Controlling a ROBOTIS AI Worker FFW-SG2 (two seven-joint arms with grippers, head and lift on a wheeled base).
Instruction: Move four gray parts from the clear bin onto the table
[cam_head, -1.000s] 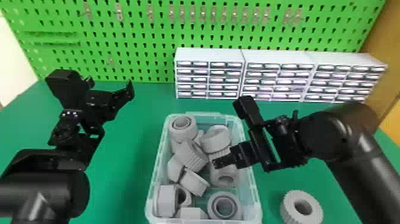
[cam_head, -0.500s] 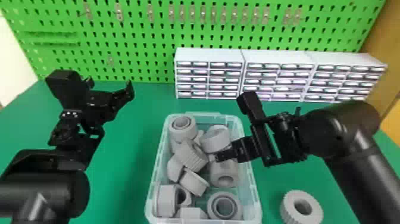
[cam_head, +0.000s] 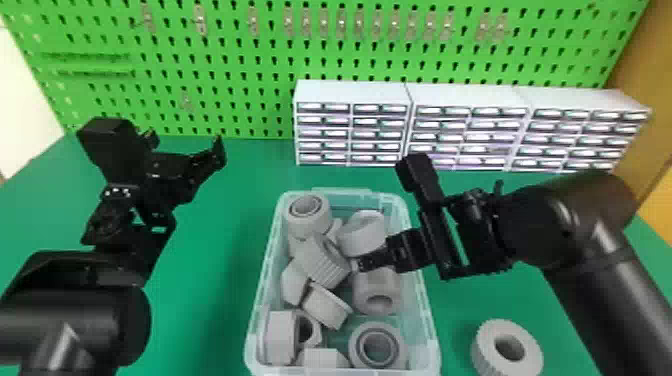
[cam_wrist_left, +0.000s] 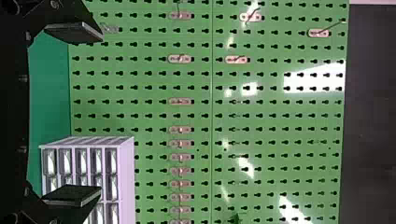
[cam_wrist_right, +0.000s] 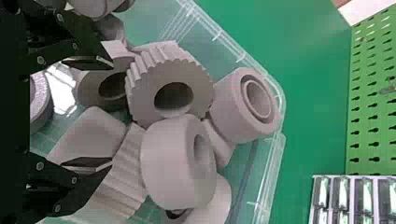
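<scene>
Near: one toothed gray part (cam_head: 507, 347) lies flat on the green table (cam_head: 205, 310), just right of the clear bin (cam_head: 431, 327). Bin holds the other gray parts; at its near end, a round ringed part (cam_head: 376, 348) on the right and a blocky part (cam_head: 280, 336) on the left.

Middle: right gripper (cam_head: 365, 262) reaches in from the right, over the bin's right half. Fingers well apart, nothing gripped; gray parts seen beyond the gap.

Bin's far left corner: ringed cylinder (cam_head: 308, 214).

Left gripper (cam_head: 186, 142): over the table, left of the bin's far end. Fingers spread wide, empty.

Far: white drawer cabinets (cam_head: 352, 92) stand in a row behind the bin, center to right; green pegboard (cam_head: 240, 75) behind them.
</scene>
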